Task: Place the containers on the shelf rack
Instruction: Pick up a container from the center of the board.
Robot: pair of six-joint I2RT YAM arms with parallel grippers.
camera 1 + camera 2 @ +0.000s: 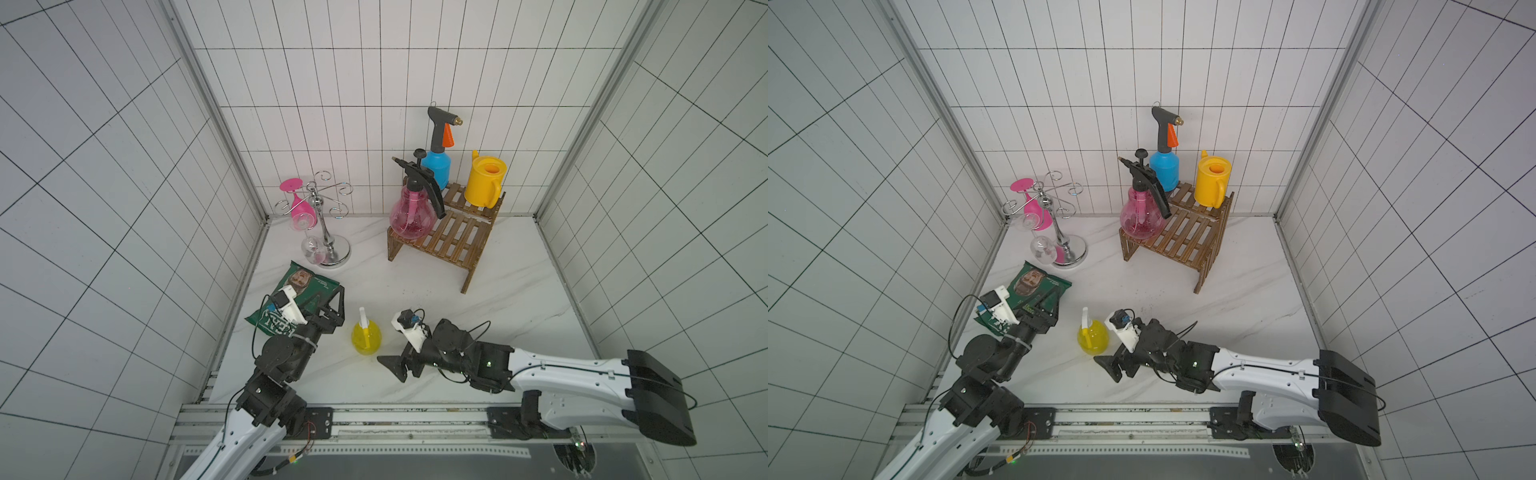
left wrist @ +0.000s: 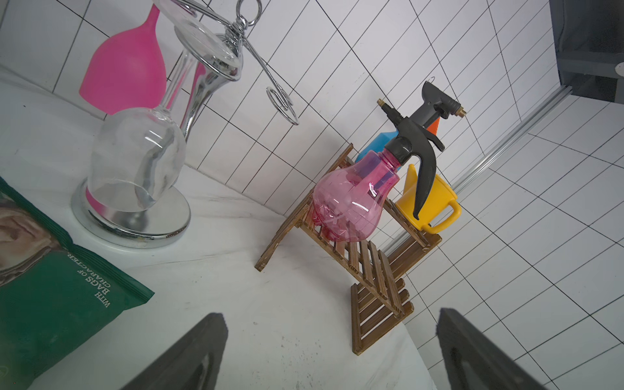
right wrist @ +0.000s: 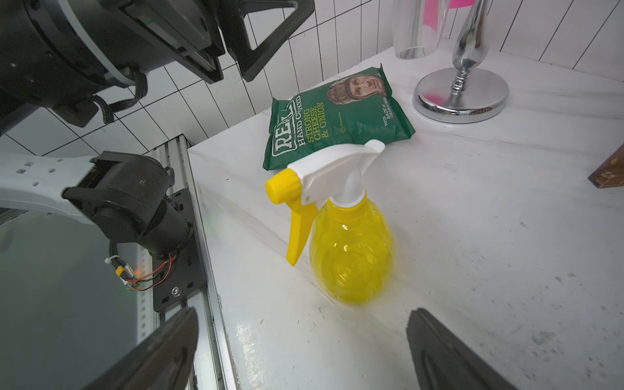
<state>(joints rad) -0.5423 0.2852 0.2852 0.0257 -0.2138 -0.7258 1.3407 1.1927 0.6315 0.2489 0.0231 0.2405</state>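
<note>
Right pincer (image 3: 304,314) wide, empty. The small yellow spray bottle (image 3: 351,250) is upright on the table (image 3: 472,236) just ahead of its jaws, not betw. them. Left pincer (image 2: 331,314) wide too, holding nothing. Shelf rack (image 2: 371,260) well ahead of it — pink pump sprayer (image 2: 347,206) on lower tier, blue bottle (image 2: 374,143) & yellow watering can (image 2: 439,202) on upper.

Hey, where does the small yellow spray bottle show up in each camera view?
Top view: yellow spray bottle, low centre.
Top view: yellow spray bottle, low, left of centre.
Left wrist: not in it.
Right wrist: yellow spray bottle, centre, upright.
Shared landmark: green crisp bag, in all four views.
</note>
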